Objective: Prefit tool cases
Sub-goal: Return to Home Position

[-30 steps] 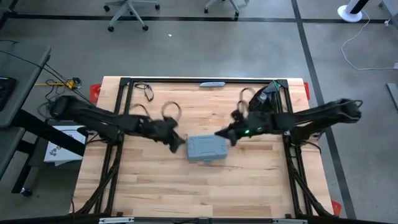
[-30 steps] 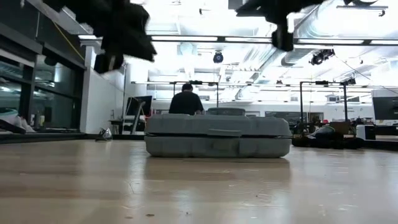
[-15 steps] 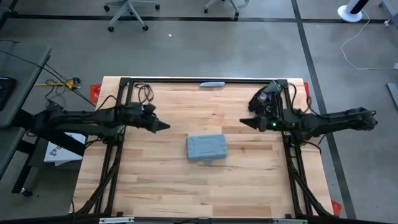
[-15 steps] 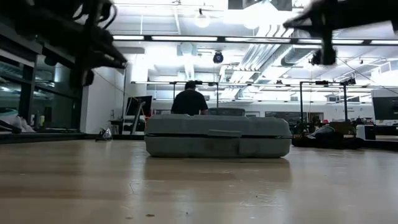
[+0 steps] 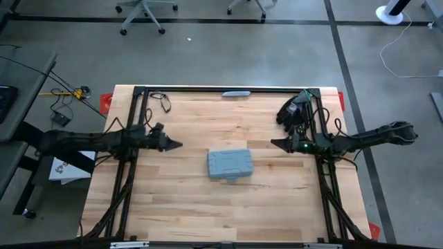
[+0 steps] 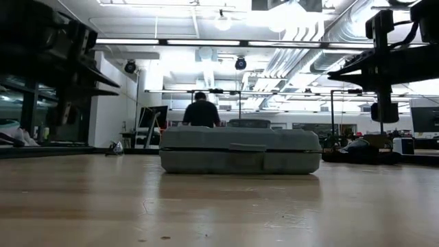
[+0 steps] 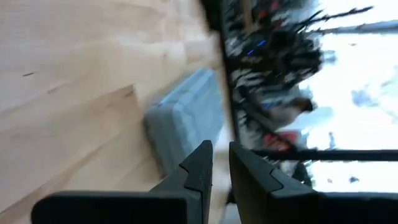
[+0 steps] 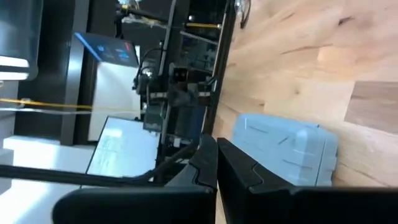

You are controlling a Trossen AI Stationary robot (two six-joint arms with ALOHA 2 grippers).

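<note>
Empty-fingered, and trusting the lid.
My left gripper, fingers slightly parted, and right gripper, fingers pressed together, hang well apart from the shut tool case lying mid-frame; if it is unlatched, it could spring open unheld.

High camera looks straight down; low camera sits level at tabletop, close; wrist cameras face inward. All share the flat grey-blue plastic case.

The left gripper is pulling back from the closed grey-blue tool case toward the left side of the table. The right gripper is retreating to the right side. Both are now standing well apart from the case.
</note>
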